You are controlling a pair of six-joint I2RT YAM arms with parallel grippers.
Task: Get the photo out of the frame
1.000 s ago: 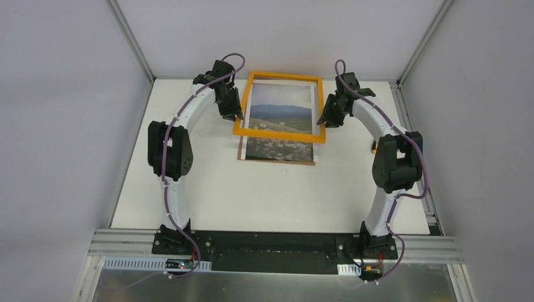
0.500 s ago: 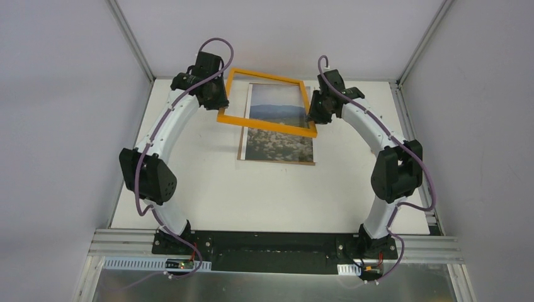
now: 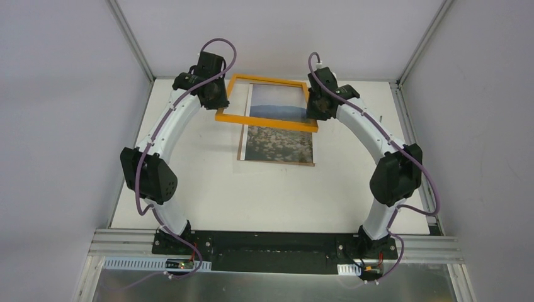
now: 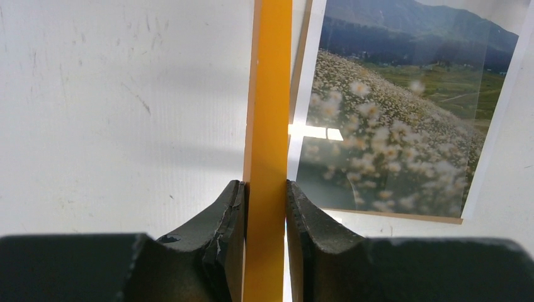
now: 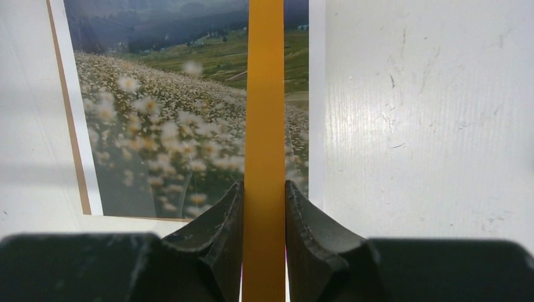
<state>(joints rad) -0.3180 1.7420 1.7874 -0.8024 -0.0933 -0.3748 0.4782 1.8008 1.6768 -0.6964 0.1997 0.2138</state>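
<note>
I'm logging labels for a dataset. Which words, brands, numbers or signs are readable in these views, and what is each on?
No text can be read anywhere.
The photo shows only landscape.
The frame is plain orange, unmarked.
The small board at the left arm's base is too small to tell if it carries print.
</note>
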